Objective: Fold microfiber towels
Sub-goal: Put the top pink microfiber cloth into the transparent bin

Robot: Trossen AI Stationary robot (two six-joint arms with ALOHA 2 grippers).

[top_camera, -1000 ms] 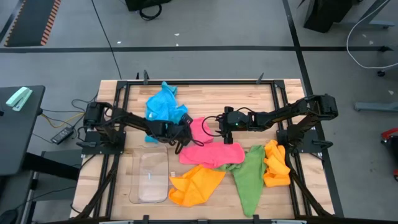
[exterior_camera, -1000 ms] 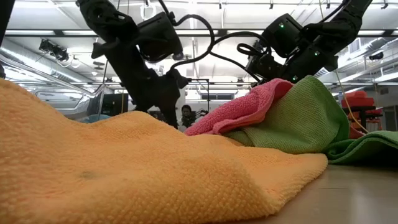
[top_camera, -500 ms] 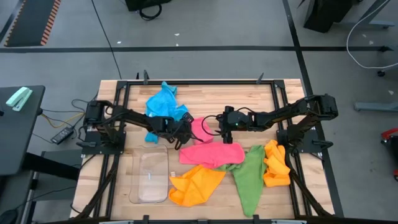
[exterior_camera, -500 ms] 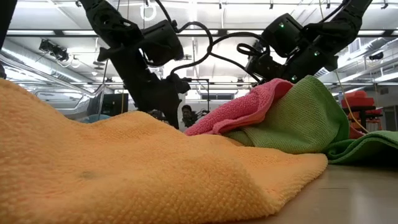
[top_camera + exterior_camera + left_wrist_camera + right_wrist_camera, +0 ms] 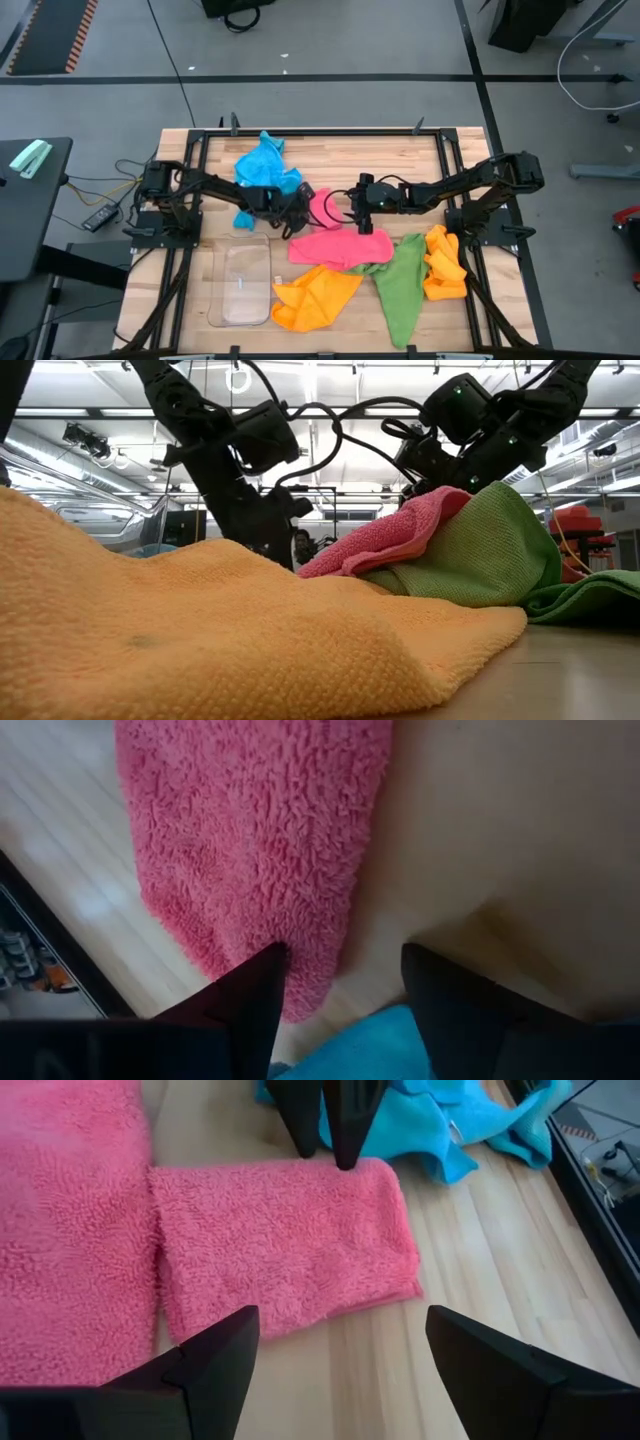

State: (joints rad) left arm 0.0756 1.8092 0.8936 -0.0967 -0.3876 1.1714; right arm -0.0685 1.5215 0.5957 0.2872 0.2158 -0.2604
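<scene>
At frame centre, 1 small pink towel (image 5: 285, 1245) lay folded between the left gripper (image 5: 297, 206) and right gripper (image 5: 356, 203), both with fingers spread, empty. The larger pink towel (image 5: 340, 246), blue towels (image 5: 263, 165), orange towels (image 5: 310, 296) and green towel (image 5: 400, 285) looked unfolded.

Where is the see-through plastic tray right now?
In the high view, the clear tray lies on the table's left front part, just left of an orange towel.

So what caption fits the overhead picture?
Both arms meet over a pink towel amid blue, orange and green towels.
</scene>
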